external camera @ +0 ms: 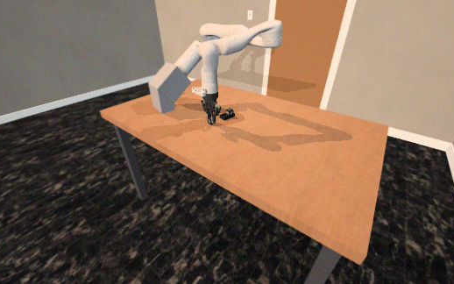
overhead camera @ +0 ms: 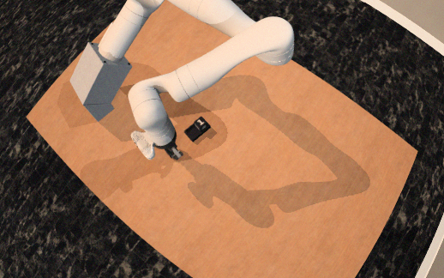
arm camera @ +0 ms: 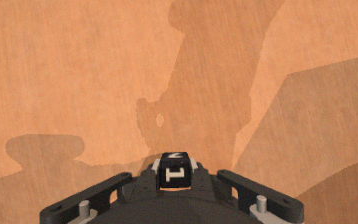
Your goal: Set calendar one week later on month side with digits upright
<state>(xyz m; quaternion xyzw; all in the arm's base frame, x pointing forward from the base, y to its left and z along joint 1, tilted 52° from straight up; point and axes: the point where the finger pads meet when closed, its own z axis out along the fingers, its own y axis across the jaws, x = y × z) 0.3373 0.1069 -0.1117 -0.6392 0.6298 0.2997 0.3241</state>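
Observation:
My gripper [overhead camera: 176, 153] [external camera: 211, 122] [arm camera: 175, 166] points down, low over the table, and is shut on a black cube [arm camera: 175, 181]. In the wrist view the cube sits between the two pads. It shows a white 1 lying sideways and, on a narrow face above it, part of another white digit. The black tray [overhead camera: 192, 133] [external camera: 224, 117] lies flat on the table, beside the gripper. The other black cube [overhead camera: 201, 123] [external camera: 230, 112] stands in one end of the tray with a white 1 showing; the tray's other end holds no cube. The month's name cannot be read.
The wooden table [overhead camera: 249, 167] [external camera: 255, 162] carries the arm's shadows. A large grey block [overhead camera: 99, 81] [external camera: 167, 88] stands at the arm's base, left of the tray in the top and exterior views. The arm arches above the table behind the gripper.

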